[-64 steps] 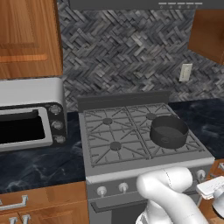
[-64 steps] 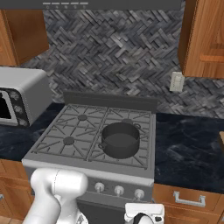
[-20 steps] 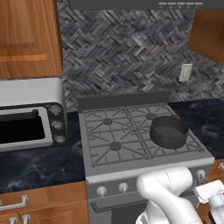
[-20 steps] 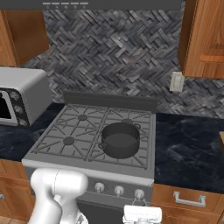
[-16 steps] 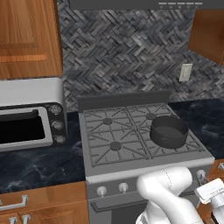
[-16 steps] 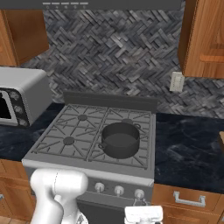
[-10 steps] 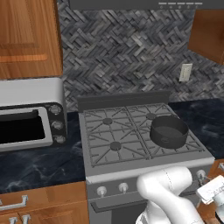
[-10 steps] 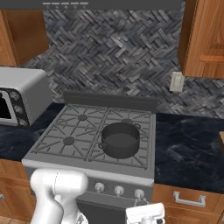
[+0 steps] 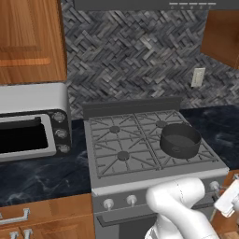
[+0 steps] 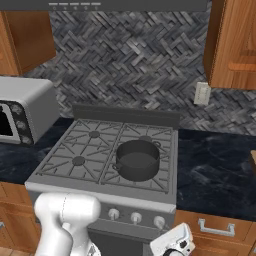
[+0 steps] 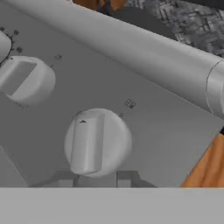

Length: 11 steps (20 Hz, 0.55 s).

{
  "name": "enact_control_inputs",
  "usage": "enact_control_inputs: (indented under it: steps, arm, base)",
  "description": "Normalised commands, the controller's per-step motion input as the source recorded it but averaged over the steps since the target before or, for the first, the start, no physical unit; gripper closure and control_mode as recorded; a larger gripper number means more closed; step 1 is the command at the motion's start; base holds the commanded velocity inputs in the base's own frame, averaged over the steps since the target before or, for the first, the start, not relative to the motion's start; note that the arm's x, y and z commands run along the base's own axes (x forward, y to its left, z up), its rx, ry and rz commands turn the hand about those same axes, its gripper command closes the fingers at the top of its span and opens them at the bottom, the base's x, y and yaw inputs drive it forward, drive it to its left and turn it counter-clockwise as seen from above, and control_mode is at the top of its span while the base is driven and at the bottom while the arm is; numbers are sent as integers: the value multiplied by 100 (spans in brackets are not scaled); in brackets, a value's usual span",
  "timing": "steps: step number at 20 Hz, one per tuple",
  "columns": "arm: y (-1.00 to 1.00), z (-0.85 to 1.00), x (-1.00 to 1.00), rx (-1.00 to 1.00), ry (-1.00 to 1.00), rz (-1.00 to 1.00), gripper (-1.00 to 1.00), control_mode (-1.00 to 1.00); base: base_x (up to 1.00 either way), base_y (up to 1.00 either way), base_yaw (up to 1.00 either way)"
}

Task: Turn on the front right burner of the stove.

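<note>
White knob sat dead centre in the hand view, just above the two finger tips, pointer ridge running roughly toward the small arrow mark at its top. A second knob was up-left of it on the same silver panel. From the right base view the tool hung low in front of the stove, just below the rightmost of the three knobs visible there; in the left base view it sat at the right edge, near that end of the panel.

Tool state: tips looked spread to either side of the knob's lower edge and were not clamped on it, so I'd call it open, nothing gripped.

Front right burner: near the knob side on the stove's right half, mostly hidden under the dark pot, which sat over the right grate. Same in the left base view, where only grate bars showed.

Step in hand, my read: approach and alignment on the knob, with no contact yet. Whether this knob maps to the front right burner couldn't be confirmed; the panel markings were too small to read.

Next move would need a short straight push in until the fingers straddled the ridge, then closing on it and rotating the wrist. Fingers should line up across the ridge, not along it.
</note>
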Motion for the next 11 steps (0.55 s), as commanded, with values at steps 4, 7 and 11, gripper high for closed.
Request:
enact_control_inputs:
  steps: [4, 7, 11]
  arm:
    - [0, 3, 5, -58, 0, 0, 100, -100]
    - [0, 0, 0, -45, -7, 0, 100, -100]
    - [0, 0, 0, -33, -9, 0, 100, -100]
  base:
    - [0, 0, 0]
    - [0, 0, 0]
    - [0, 0, 0]
